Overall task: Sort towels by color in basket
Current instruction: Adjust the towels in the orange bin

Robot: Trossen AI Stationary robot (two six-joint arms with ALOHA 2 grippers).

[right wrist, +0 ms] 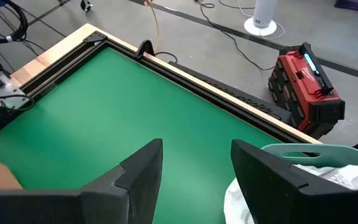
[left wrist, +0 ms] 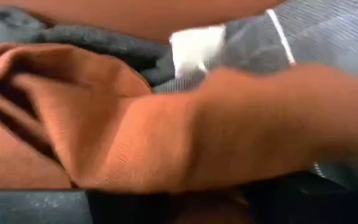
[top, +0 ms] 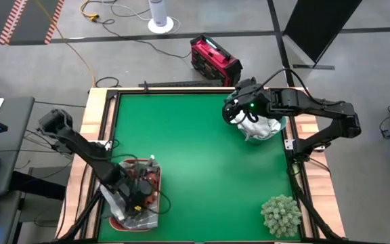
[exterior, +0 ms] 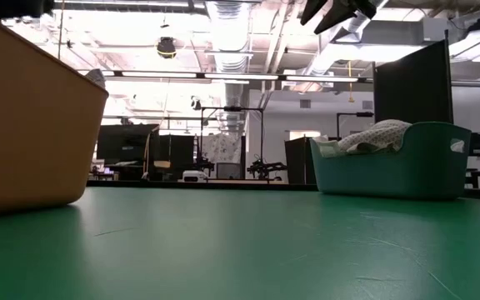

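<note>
A tan basket (top: 156, 203) at the table's near left holds a rust-orange towel (left wrist: 123, 130), a dark grey towel (left wrist: 86, 38) and a grey checked towel (left wrist: 328, 31), all bunched together. My left gripper (top: 136, 194) is down inside this basket, close over the rust-orange towel. A teal basket (right wrist: 316, 151) at the far right holds white towels (top: 259, 127), heaped above its rim (exterior: 377, 133). My right gripper (right wrist: 194, 162) hovers open, high above the teal basket, with nothing between its fingers.
A spiky pale-green plant ball (top: 281, 215) sits at the table's near right corner. The green table top (top: 202, 156) lies bare between the two baskets. A red toolbox (top: 214, 61) stands on the floor beyond the far edge.
</note>
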